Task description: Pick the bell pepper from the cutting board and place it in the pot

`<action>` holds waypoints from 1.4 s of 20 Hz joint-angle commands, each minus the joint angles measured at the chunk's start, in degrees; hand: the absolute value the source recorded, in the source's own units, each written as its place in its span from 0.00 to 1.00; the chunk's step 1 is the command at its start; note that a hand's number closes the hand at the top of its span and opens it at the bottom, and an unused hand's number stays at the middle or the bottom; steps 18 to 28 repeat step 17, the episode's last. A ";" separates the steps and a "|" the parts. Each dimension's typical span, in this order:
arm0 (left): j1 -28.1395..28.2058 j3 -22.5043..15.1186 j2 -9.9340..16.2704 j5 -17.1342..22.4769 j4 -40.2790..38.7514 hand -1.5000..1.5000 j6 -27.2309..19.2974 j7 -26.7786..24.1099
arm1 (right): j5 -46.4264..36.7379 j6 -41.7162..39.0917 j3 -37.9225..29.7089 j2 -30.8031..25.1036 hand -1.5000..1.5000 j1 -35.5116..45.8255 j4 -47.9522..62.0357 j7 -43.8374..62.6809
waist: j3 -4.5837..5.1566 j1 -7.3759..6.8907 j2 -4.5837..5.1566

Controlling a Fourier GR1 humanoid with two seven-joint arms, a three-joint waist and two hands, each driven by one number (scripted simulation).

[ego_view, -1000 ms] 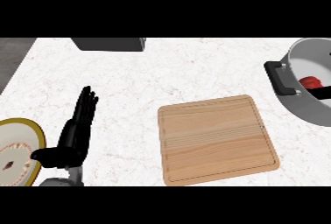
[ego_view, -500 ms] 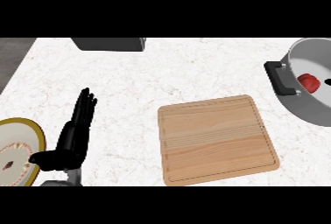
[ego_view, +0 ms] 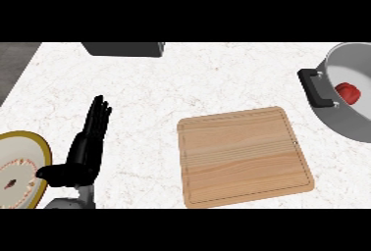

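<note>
A red bell pepper [ego_view: 348, 92] lies inside the grey pot [ego_view: 340, 120] at the right edge; the pot has a black handle [ego_view: 316, 89] on its left side. The wooden cutting board [ego_view: 243, 156] lies bare in the middle of the counter. My left hand [ego_view: 85, 149] rests open at the lower left, fingers straight and pointing away, well left of the board. My right hand does not show.
A yellow-rimmed plate [ego_view: 20, 169] with a pattern on it sits at the lower left edge, beside my left hand. A dark grey object [ego_view: 123, 48] stands at the counter's far edge. White marble counter lies between my hand and the board.
The bell pepper sits in the same place inside the pot as a second ago. My left hand has not moved.
</note>
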State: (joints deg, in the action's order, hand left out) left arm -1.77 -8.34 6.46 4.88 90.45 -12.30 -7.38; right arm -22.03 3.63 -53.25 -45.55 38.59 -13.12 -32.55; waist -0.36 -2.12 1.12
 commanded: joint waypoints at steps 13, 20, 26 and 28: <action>-0.89 1.78 0.65 0.81 -1.64 0.50 1.80 -0.59 | 6.48 -3.94 -5.52 -9.12 0.00 -5.15 2.61 -1.51 | -0.07 0.08 -0.01; 0.64 1.36 0.15 0.12 -2.23 0.50 1.59 -2.46 | 8.05 -4.98 -7.01 -8.47 0.00 -8.98 3.26 -4.64 | -0.16 0.20 0.05; 0.64 1.36 0.15 0.12 -2.23 0.50 1.59 -2.46 | 8.05 -4.98 -7.01 -8.47 0.00 -8.98 3.26 -4.64 | -0.16 0.20 0.05; 0.64 1.36 0.15 0.12 -2.23 0.50 1.59 -2.46 | 8.05 -4.98 -7.01 -8.47 0.00 -8.98 3.26 -4.64 | -0.16 0.20 0.05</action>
